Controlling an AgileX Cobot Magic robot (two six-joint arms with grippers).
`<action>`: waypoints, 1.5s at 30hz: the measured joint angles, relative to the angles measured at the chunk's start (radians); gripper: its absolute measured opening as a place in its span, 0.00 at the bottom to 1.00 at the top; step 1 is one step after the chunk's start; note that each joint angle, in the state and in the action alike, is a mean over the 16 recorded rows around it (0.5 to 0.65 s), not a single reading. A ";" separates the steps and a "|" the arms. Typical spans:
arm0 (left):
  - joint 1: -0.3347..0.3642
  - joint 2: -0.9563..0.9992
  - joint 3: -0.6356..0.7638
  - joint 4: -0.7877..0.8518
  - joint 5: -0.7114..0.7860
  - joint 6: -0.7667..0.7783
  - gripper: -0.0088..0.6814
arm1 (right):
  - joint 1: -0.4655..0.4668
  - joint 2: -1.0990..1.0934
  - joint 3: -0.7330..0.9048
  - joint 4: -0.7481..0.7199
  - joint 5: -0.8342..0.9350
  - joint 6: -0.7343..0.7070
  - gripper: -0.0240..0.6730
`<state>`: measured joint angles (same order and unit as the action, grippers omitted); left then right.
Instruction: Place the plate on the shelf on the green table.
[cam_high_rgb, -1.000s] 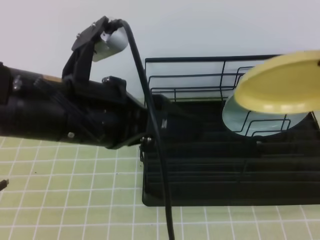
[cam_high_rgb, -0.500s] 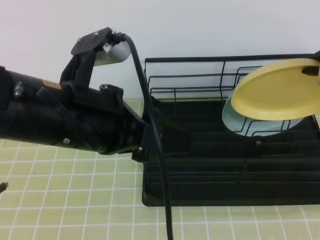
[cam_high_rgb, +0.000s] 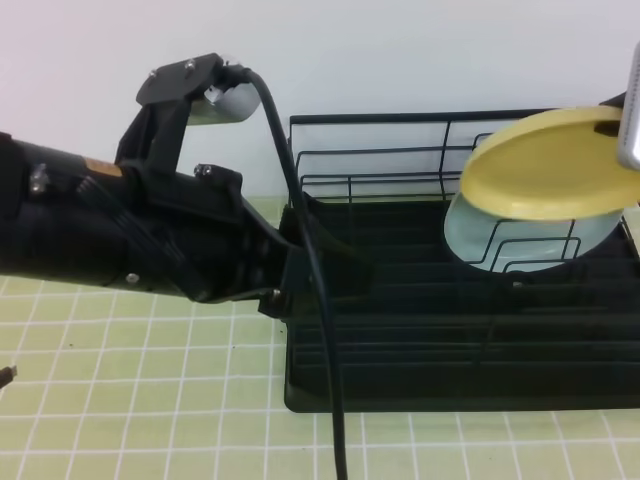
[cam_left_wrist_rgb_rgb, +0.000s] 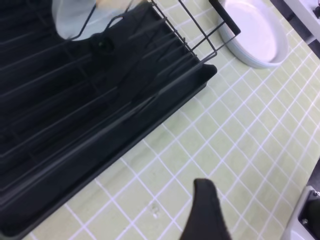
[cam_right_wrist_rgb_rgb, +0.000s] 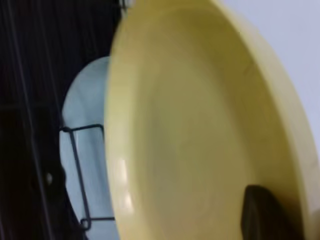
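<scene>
Plate (cam_high_rgb: 545, 170) edge, apparently between fingers (cam_right_wrist_rgb_rgb: 262, 212)

Staged kitchen-counter mock-up in a robot test setting; the green table (cam_high_rgb: 150, 400) is tiled yellow-green with white grout; the shelf (cam_high_rgb: 450, 330), a black wire dish rack, stands on it against a plain white wall (cam_high_rgb: 400, 50); a white dish (cam_left_wrist_rgb_rgb: 255, 35) sits beside the rack; black robot arm (cam_high_rgb: 120, 230) alongside.
</scene>
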<state>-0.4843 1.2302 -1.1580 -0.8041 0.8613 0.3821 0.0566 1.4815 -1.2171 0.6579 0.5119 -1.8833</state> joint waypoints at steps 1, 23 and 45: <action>0.000 0.000 0.000 0.001 -0.002 0.000 0.68 | 0.001 0.001 0.000 0.001 -0.004 -0.001 0.17; 0.000 0.002 0.000 0.006 0.001 -0.009 0.68 | 0.004 0.132 0.000 0.015 0.029 0.000 0.17; 0.000 0.003 0.000 0.006 0.006 -0.021 0.68 | 0.002 0.128 0.000 0.068 0.024 0.012 0.45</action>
<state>-0.4845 1.2330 -1.1580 -0.7978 0.8678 0.3611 0.0590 1.6093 -1.2171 0.7255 0.5355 -1.8712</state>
